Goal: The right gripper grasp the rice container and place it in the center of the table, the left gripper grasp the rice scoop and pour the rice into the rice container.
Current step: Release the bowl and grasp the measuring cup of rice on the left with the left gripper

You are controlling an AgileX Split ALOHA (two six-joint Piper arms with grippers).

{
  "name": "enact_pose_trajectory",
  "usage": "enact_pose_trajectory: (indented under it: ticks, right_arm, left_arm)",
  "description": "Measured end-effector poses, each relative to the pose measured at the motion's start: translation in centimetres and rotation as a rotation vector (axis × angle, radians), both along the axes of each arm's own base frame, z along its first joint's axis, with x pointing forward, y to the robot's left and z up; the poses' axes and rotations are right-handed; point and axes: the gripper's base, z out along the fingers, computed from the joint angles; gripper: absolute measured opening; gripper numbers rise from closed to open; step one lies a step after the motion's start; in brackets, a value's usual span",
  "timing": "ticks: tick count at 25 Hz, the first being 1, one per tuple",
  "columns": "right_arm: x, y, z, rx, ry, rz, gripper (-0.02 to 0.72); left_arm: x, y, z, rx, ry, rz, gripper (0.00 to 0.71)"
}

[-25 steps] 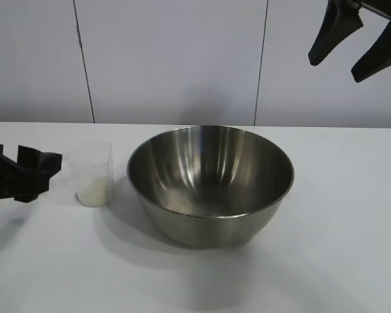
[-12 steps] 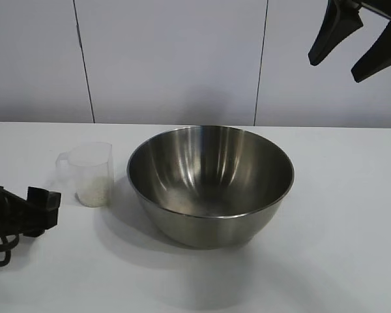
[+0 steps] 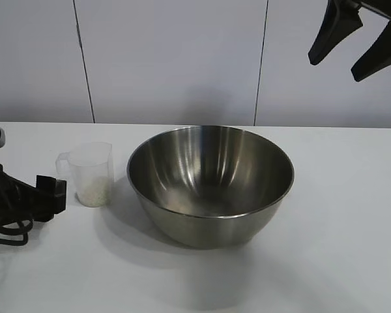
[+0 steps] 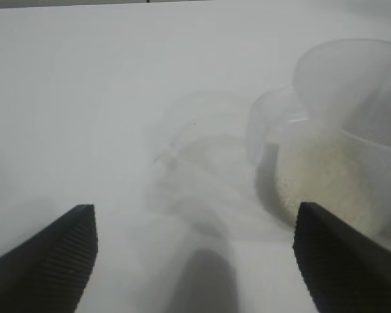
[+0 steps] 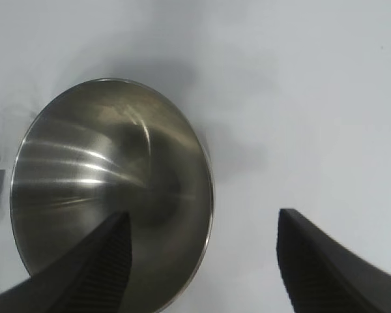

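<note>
The rice container (image 3: 210, 184), a deep shiny steel bowl, stands upright near the middle of the white surface (image 3: 339, 248), and its polished inside shows only reflections; no brand, label or writing can be read on it. Just beside it, on the left-arm side, the rice scoop (image 3: 91, 173) stands upright on the surface, apart from the bowl by a narrow gap, its short handle turned away from the bowl toward the left tool. A low whitish layer of rice (image 3: 94, 192) lies in the bottom of the frosted cup; no measuring marks or lettering can be made out on its wall in either view that shows it. The left tool (image 3: 52, 194) sits low over the surface at the edge of the exterior view, near the scoop's handle but not touching it, with a loop of black cable behind it. In the left wrist view its 2 ribbed fingers (image 4: 49, 264) stand wide apart, with bare surface between them and the scoop (image 4: 339, 143) off to the side of one finger, outside the gap. The right tool (image 3: 354, 40) hangs high above the surface, well apart from the bowl, its 2 tapered fingers spread wide and holding nothing; the right wrist view looks down past them onto the bowl (image 5: 111, 189).
</note>
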Motion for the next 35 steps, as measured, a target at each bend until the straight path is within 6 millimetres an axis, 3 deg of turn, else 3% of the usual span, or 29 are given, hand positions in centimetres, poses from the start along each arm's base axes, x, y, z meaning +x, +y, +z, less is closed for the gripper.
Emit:
enact_pose_trajectory:
  ticks: [11, 16, 22, 35]
  right_arm:
    - [0.0, 0.0, 0.0, 0.000, 0.000, 0.000, 0.442]
    - [0.0, 0.0, 0.0, 0.000, 0.000, 0.000, 0.442]
    - [0.0, 0.0, 0.0, 0.000, 0.000, 0.000, 0.442]
    - [0.1, 0.0, 0.1, 0.000, -0.012, -0.004, 0.442]
  left_arm:
    - [2.2, -0.8, 0.3, -0.028, -0.059, 0.010, 0.569]
    - [2.2, -0.8, 0.3, -0.028, -0.060, 0.010, 0.559]
    - [2.2, -0.8, 0.3, -0.028, -0.060, 0.010, 0.470]
    - [3.2, -1.2, 0.8, -0.042, -0.094, 0.010, 0.440]
